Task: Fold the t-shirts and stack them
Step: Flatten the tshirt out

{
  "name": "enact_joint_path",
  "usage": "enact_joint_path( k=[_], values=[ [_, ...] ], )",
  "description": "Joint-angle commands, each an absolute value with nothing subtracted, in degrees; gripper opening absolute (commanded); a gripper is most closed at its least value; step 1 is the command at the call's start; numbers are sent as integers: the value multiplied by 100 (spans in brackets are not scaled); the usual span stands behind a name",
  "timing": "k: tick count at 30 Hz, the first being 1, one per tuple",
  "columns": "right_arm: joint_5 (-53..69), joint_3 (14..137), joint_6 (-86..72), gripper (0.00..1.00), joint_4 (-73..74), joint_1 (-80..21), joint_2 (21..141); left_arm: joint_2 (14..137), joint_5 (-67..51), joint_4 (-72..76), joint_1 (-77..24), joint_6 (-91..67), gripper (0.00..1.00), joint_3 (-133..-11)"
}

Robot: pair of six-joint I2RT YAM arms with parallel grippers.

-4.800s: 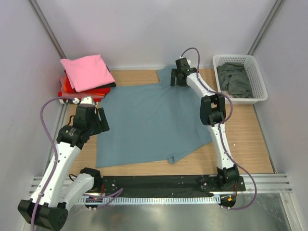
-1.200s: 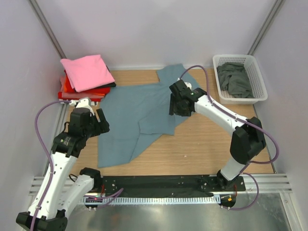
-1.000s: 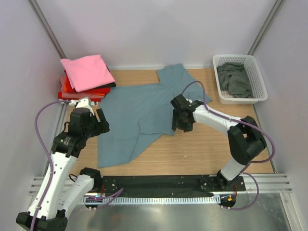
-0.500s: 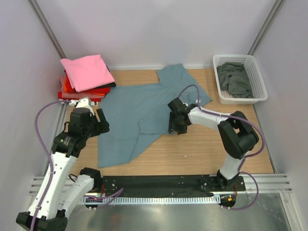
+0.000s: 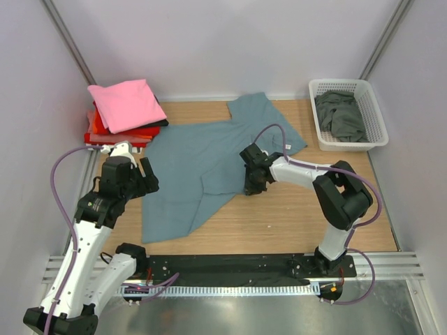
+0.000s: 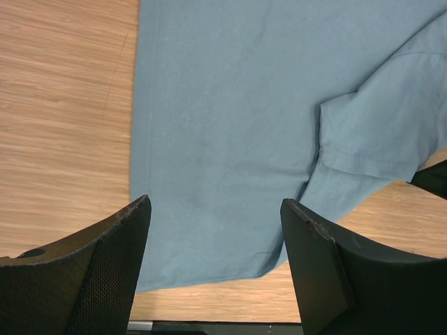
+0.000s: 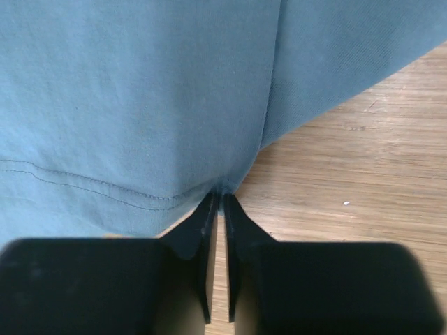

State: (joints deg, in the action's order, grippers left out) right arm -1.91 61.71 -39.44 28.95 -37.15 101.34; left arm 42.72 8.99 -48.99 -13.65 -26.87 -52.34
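Lab booth: plain white walls (image 5: 223,49), black mounting rail (image 5: 230,264)

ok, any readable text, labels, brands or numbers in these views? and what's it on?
No readable text in any view.
slate-blue t-shirt: plain cloth; the wrist views show only hem stitching, no print or tag.
pink t-shirt: plain, no print showing.
white basket: no label visible.

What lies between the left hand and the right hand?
The slate-blue t-shirt, partly folded over itself, spans from left hand to right hand; the top external view shows it.
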Motion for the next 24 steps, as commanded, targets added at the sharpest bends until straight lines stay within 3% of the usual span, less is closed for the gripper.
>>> enact_joint_path(
  k=[1,4,24],
  values=[
    [-167,6223,-3999,13,2769,-3762,10134,4210,967,-4711,-1380,-2698,76,-5256],
    [-290,6214,-3982,1,2830,-3762,10046,4210,975,-4711,-1380,-2698,76,-5247],
    [-2004,6294,-4226,1,4920,-3735,7007,4175,879,-4693,-1380,-2681,76,-5256]
  ],
)
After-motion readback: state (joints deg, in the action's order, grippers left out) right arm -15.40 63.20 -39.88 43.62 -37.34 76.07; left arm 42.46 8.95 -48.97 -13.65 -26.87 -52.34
